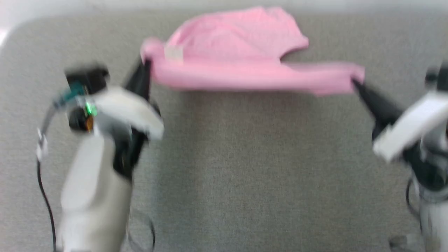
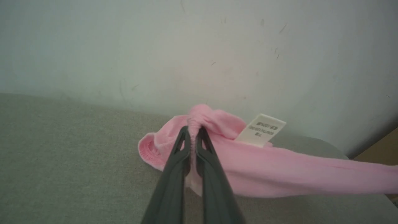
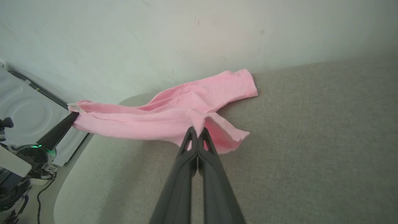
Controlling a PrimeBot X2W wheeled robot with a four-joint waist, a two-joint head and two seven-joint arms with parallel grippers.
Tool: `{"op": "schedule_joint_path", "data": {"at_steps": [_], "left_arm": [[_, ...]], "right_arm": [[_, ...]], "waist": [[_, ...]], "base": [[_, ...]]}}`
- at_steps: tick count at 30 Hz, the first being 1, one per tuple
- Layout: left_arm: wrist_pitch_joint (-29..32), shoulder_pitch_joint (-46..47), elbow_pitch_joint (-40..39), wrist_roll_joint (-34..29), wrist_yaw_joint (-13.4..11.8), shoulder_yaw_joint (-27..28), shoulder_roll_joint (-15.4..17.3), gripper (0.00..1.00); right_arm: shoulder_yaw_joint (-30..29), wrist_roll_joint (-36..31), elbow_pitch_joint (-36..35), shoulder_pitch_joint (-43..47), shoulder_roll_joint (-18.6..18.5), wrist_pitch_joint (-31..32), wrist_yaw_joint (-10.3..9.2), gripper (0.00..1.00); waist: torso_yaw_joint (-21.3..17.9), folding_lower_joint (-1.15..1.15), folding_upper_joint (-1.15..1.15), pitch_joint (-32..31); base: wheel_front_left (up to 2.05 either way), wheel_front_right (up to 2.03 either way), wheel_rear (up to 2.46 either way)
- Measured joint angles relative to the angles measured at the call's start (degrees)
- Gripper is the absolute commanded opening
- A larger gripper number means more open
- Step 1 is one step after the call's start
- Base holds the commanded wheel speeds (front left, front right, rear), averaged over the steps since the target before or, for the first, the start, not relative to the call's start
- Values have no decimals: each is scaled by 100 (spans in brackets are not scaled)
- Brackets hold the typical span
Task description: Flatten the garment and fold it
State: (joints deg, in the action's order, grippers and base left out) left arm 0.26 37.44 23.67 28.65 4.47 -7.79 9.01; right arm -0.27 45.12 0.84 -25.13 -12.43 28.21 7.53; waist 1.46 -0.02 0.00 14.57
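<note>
The light pink garment (image 1: 241, 56) hangs stretched between my two grippers above the grey table, its far part draping back toward the wall. My left gripper (image 1: 146, 64) is shut on the gathered waistband end (image 2: 194, 121), beside the small white label (image 2: 260, 130). At the opposite corner (image 3: 199, 123) my right gripper (image 1: 354, 82) is shut on the cloth, with a loose flap (image 3: 228, 137) hanging beside the fingers (image 3: 189, 146). The head view is blurred.
The grey fabric-covered table (image 1: 245, 168) spreads below and in front of the cloth. A pale wall (image 2: 199, 46) rises close behind the table's far edge. A white appliance (image 3: 28, 112) stands off the table's left end, with cables (image 1: 43, 196) trailing from my left arm.
</note>
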Motion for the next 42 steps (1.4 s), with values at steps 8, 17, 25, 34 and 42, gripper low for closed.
{"op": "schedule_joint_path", "data": {"at_steps": [8, 17, 25, 34, 42], "left_arm": [[601, -2236, -944, 272, -209, -129, -42, 0], [1211, -4114, -1636, 615, -672, -26, 18, 0], [1897, -4993, -2170, 790, -1170, 112, 147, 0], [1740, -4112, -2447, 1070, -1182, 236, -113, 0], [1468, -2744, -1952, 1032, -1156, 135, -318, 0]], "right_arm": [[-144, -230, -353, 2174, 46, 78, 0, 0], [-34, -444, -715, 3802, 35, 1232, 0, 0], [-283, -377, -1266, 4387, 163, 2417, 1, 0], [-570, -703, -1127, 2759, 283, 2158, 1, 0], [-598, -1146, -145, 682, 286, 1551, 1, 0]], "waist": [[86, -1, 0, -813], [198, 0, 0, -1534], [239, 1, 0, -1770], [262, 3, 0, -1429], [331, 4, 0, -820]], "base": [[0, 0, 0], [0, 0, 0], [0, 0, 0], [0, 0, 0], [0, 0, 0]]}}
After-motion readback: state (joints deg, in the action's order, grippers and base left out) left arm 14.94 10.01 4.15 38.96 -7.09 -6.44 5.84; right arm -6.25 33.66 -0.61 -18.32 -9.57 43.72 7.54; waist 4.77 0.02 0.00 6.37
